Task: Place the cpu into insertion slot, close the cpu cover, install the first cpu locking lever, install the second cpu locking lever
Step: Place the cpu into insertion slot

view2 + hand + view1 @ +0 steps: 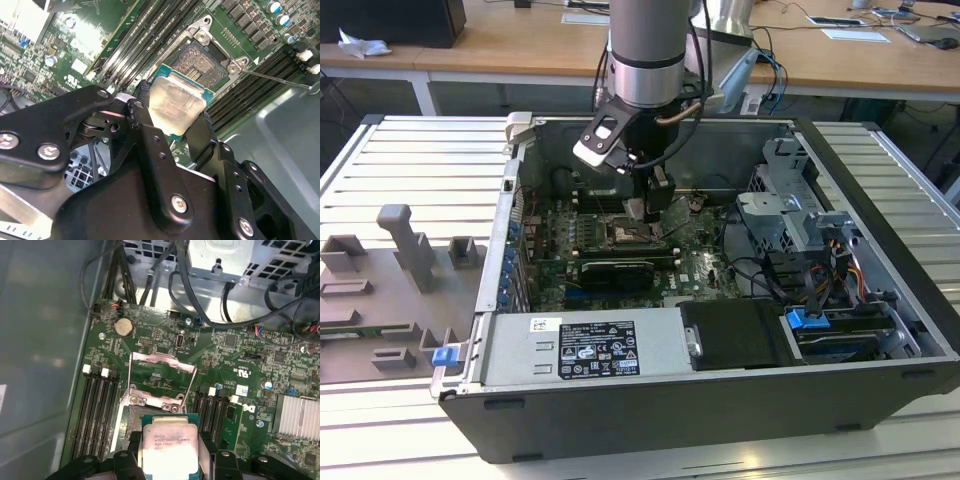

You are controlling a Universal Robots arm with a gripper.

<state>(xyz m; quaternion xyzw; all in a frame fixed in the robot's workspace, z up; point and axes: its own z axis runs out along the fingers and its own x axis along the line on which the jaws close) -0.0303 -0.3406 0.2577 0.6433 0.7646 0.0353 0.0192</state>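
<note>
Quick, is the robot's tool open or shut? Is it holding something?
The tool is shut on the cpu, gripping it by two opposite edges.

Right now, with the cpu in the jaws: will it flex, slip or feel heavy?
Probably stiff: the cpu sits flat between the jaws, unbent. Likely light, being a thin small plate. Its smooth metal lid and thin edges may slip if nudged.
</note>
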